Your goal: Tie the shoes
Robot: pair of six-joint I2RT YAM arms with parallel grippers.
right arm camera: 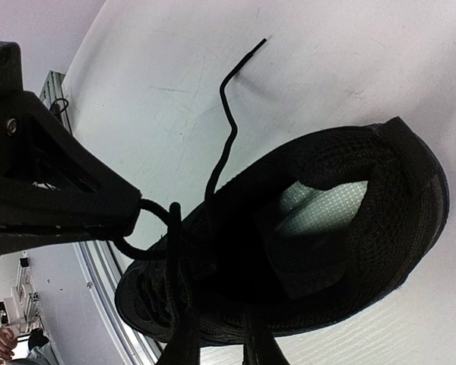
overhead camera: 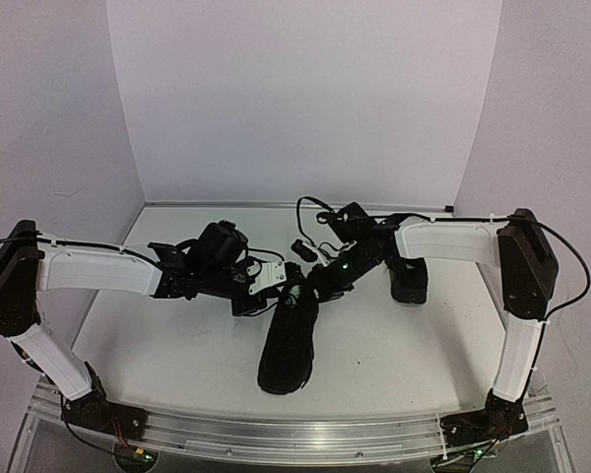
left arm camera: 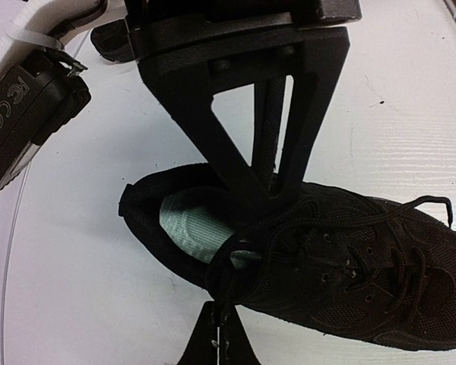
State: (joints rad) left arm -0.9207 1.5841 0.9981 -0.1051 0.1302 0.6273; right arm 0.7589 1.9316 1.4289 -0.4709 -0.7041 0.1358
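One black shoe (overhead camera: 288,340) lies mid-table, toe toward me; its pale green insole (left arm camera: 184,222) shows. The second black shoe (overhead camera: 410,279) sits at the right, behind my right arm. My left gripper (left arm camera: 216,328) is shut on a loop of black lace (right arm camera: 140,228) beside the shoe's collar, and also shows in the top view (overhead camera: 276,286). My right gripper (right arm camera: 216,338) hangs over the same shoe's laces with its jaws apart; it also shows in the top view (overhead camera: 322,279). A loose lace end (right arm camera: 232,84) trails on the table.
White backdrop walls curve round the table on three sides. An aluminium rail (overhead camera: 295,439) runs along the front edge by the arm bases. Black cables (overhead camera: 315,207) loop above the right arm's wrist.
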